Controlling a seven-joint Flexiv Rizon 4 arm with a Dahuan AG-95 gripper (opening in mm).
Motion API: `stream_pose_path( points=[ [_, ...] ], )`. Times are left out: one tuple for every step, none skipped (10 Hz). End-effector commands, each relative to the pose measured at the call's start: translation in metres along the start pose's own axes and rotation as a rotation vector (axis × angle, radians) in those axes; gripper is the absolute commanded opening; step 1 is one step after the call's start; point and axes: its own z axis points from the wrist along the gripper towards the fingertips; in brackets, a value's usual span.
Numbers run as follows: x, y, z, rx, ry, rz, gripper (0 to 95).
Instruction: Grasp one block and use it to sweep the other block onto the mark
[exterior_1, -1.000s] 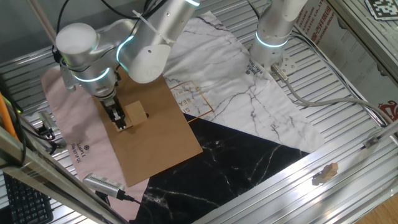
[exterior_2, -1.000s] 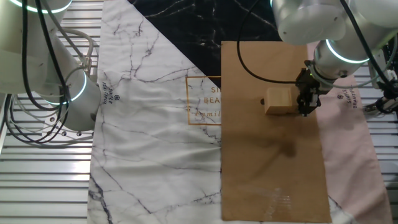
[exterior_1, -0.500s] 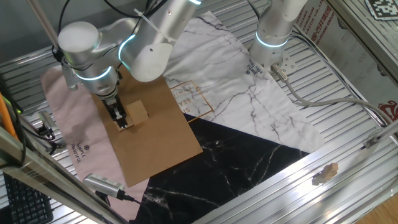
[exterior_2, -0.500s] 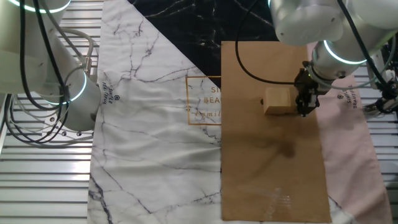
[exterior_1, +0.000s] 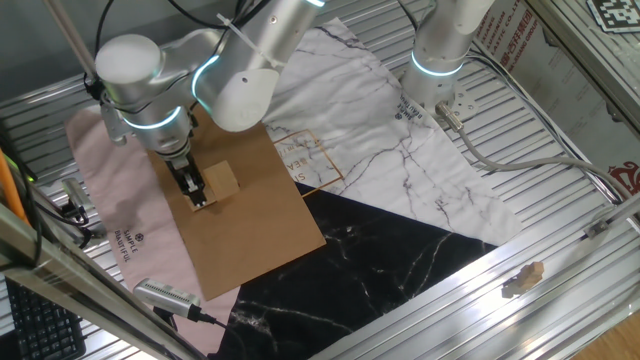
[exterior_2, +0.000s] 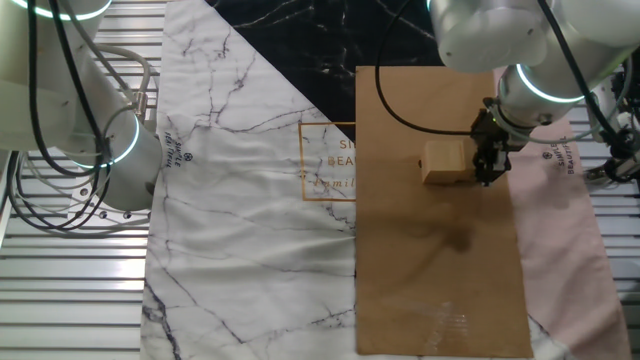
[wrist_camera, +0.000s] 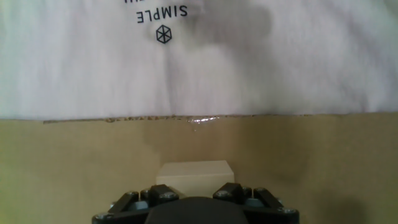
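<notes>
One fixed view looks down obliquely on the brown sheet (exterior_1: 240, 205) from a distance. The other fixed view looks nearly straight down on the same sheet (exterior_2: 440, 200). The hand view sits close, facing across its edge (wrist_camera: 186, 149).

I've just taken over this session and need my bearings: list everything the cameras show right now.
Wooden block: one seen, pale wood, on the brown sheet, right beside the gripper.
Mark: a small dark spot on the brown sheet, partly showing at the block's edge away from the gripper.
Brown sheet: one, cardboard-brown, under the block.
Marble-print cloth: one, white with a black part, beside the brown sheet.
Orange square outline: one, lettered, on the white cloth, partly under the brown sheet.
Pink cloth: one, under the brown sheet's other side.
Second arm base: one, white, unused.
Gripper: one, black, low beside the block; what the fingers hold cannot be told.
</notes>
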Motion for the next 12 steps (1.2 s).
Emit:
stream_pose_path(
  points=[
    [0.0013,0.0001,0.0007,-0.001,-0.003,-0.001,0.0],
    [0.0021,0.0000,0.0008,-0.002,-0.003,-0.002,0.0],
    [0.0027,-0.0001,0.0009,-0.002,-0.005,-0.004,0.0],
    [0.0030,0.0000,0.0010,-0.002,-0.004,-0.006,0.0],
    [0.0031,-0.0001,0.0010,-0.001,-0.004,-0.006,0.0],
    [0.0035,0.0000,0.0008,-0.001,-0.004,-0.007,0.0],
    [0.0039,0.0001,0.0006,0.000,-0.004,-0.007,0.0],
    [0.0045,-0.0001,0.0007,-0.001,-0.005,-0.008,0.0],
    [0.0050,-0.0002,0.0006,-0.001,-0.004,-0.009,0.0],
    [0.0057,-0.0006,0.0009,-0.001,-0.004,-0.011,0.0],
    [0.0064,-0.0010,0.0012,-0.001,-0.005,-0.013,0.0],
    [0.0069,-0.0012,0.0013,-0.001,-0.005,-0.014,0.0]
  ],
)
